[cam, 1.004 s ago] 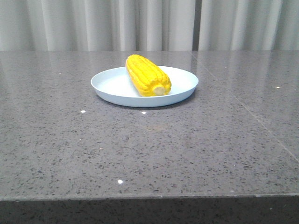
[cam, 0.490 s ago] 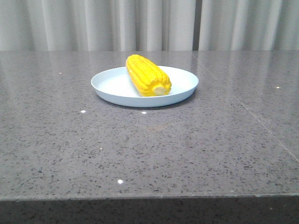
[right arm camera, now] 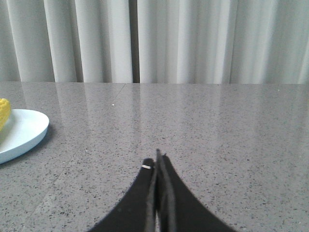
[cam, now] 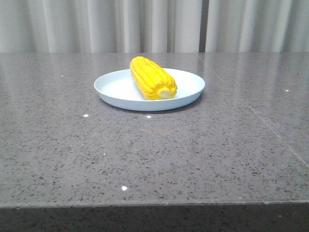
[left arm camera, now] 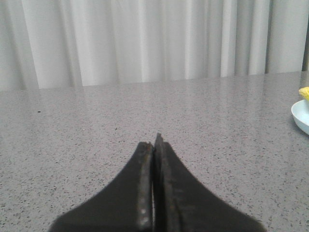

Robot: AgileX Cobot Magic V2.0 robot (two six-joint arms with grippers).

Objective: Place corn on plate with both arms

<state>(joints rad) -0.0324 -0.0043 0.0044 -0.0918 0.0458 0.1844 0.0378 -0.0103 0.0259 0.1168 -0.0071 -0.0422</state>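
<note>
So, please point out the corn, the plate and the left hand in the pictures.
corn [cam: 152,77], front view, middle of the kernel rows.
plate [cam: 112,87], front view, bare left inside surface.
left hand [left arm camera: 154,145], left wrist view, between the closed fingertips.

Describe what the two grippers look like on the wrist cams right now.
Left gripper: two black, matte fingers, broad at the base and tapering to thin tips, with scuffed inner edges. Right gripper: the same black tapered shape, with a small white fleck by one tip. No cables or markings show.

Your table, with one plate on it

You had a grey speckled stone table [cam: 159,154] with a seam running across its right side; only the pale plate [cam: 116,89] sat directly on it, toward the far middle.
</note>
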